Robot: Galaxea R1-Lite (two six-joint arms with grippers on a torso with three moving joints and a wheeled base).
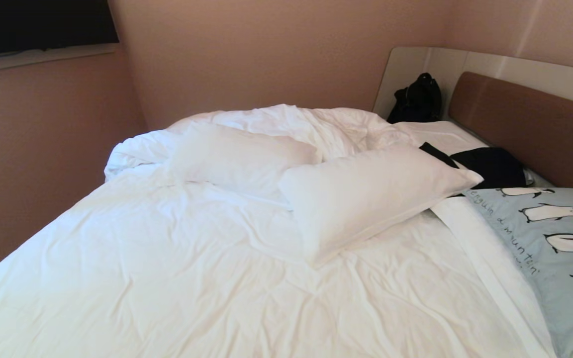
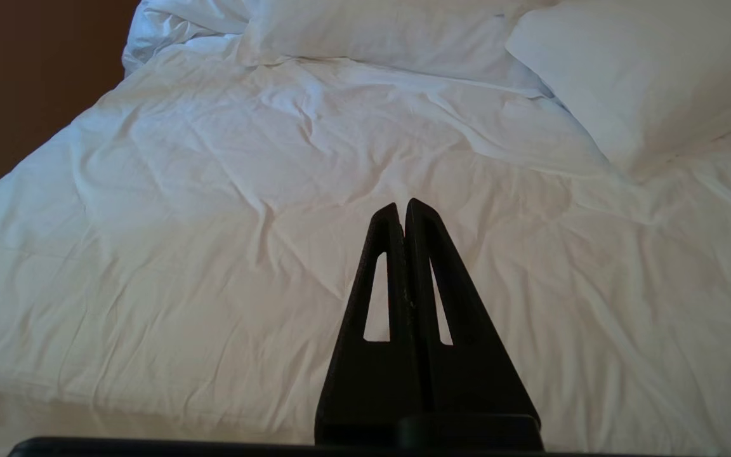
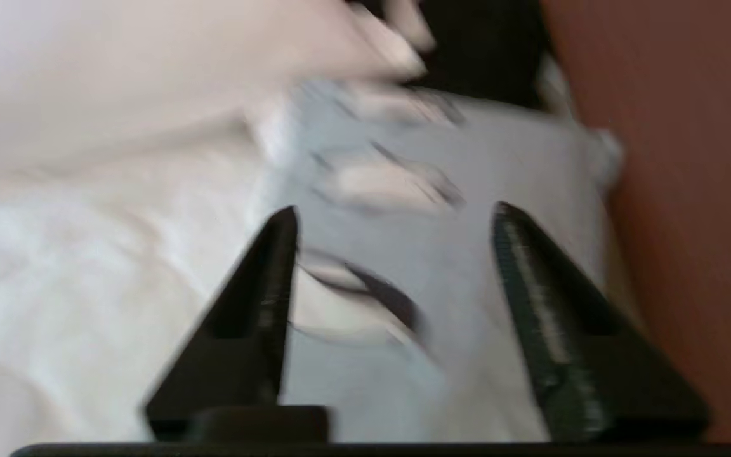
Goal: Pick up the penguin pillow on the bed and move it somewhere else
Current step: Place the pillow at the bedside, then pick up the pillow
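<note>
Right gripper (image 3: 394, 219): open, empty, above the pillow.
Penguin pillow (image 3: 467, 190): on the bed (image 1: 167, 258), beneath and between its fingers.
Left gripper (image 2: 401, 206): closed, over the sheet.

Plain pinkish-beige walls (image 1: 246, 54) meet in a corner at about eleven o'clock. High at ten o'clock a dark flat screen (image 1: 38, 22) hangs above a pale ledge (image 1: 43, 55) that runs along the side wall. At two o'clock a pale beige panel (image 1: 406, 69) stands against the far wall, with a brown padded board (image 1: 530, 124) set into it. A black bag (image 1: 418, 99) leans against that panel near one o'clock. Soft, even light falls across the room, brightest on the white linen, with no hard shadows.
</note>
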